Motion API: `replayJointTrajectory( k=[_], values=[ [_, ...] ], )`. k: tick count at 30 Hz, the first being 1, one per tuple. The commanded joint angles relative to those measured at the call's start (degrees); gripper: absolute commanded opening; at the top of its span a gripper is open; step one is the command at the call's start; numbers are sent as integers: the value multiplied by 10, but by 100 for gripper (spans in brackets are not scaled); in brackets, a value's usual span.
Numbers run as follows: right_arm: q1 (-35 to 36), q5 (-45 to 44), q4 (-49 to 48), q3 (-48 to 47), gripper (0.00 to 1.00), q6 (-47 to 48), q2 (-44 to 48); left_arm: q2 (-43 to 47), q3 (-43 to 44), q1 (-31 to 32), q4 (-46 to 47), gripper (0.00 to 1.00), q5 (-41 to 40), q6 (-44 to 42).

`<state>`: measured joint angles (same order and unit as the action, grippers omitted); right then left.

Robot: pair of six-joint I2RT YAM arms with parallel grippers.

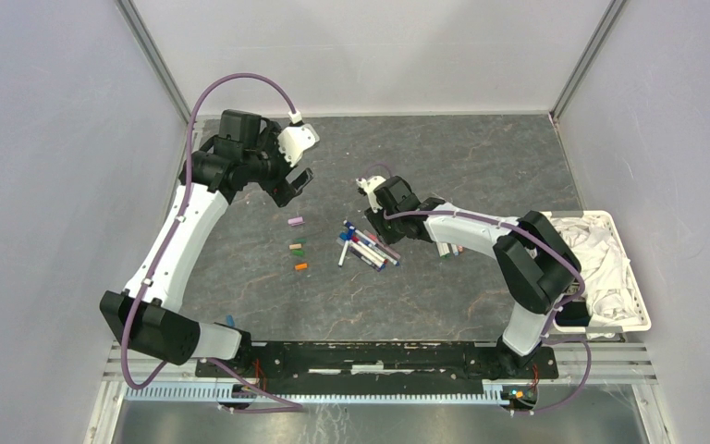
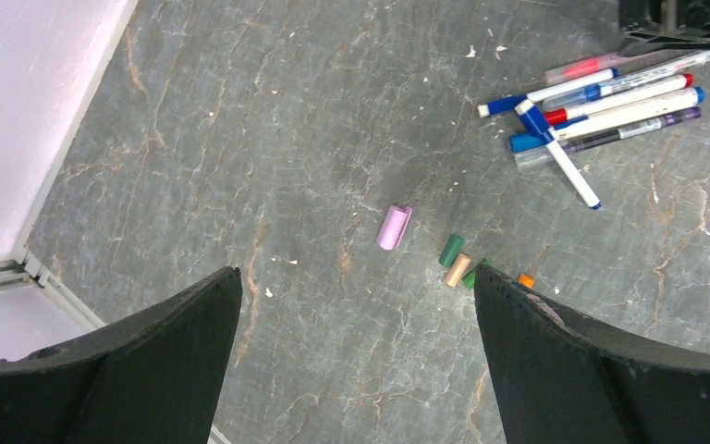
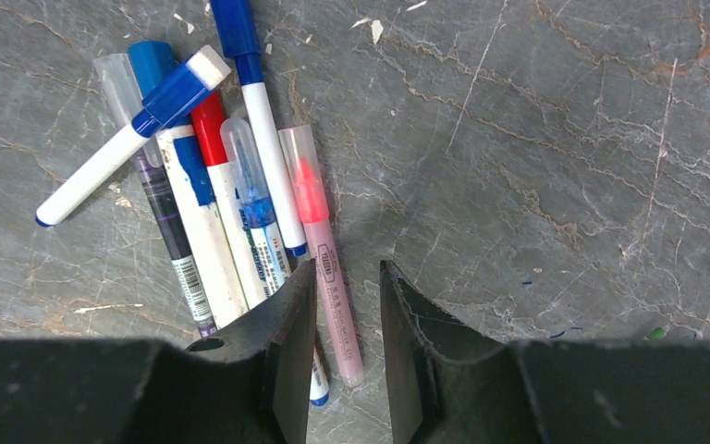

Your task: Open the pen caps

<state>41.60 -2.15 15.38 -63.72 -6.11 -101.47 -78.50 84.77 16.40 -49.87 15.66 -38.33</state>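
No wording comes through here: the pens (image 3: 220, 231) carry tiny print along their barrels, one with a barcode label (image 3: 189, 282), all too blurred to read.

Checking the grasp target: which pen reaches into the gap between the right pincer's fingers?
The pink pen under a clear cap, rightmost of all in the wrist view.

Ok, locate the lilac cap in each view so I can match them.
Top external: lilac cap left of centre, left of the pen pile.
Left wrist: lilac cap mid-frame; pen pile upper right.
Right wrist: lilac cap not in it; pen pile upper left.
Shared landmark: the pen pile.
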Motion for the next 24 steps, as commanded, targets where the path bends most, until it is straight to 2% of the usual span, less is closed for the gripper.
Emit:
replayJointTrajectory(
  k=[1, 16, 24],
  values=[
    [1, -5, -19, -2, 35, 13, -12, 2, 5, -1, -10, 100, 30, 27],
    [1, -26, -10, 19, 36, 24, -41, -3, 7, -1, -24, 100, 31, 23],
    [1, -39, -18, 28, 41, 17, 20, -2, 9, -1, -27, 100, 30, 19]
  ],
)
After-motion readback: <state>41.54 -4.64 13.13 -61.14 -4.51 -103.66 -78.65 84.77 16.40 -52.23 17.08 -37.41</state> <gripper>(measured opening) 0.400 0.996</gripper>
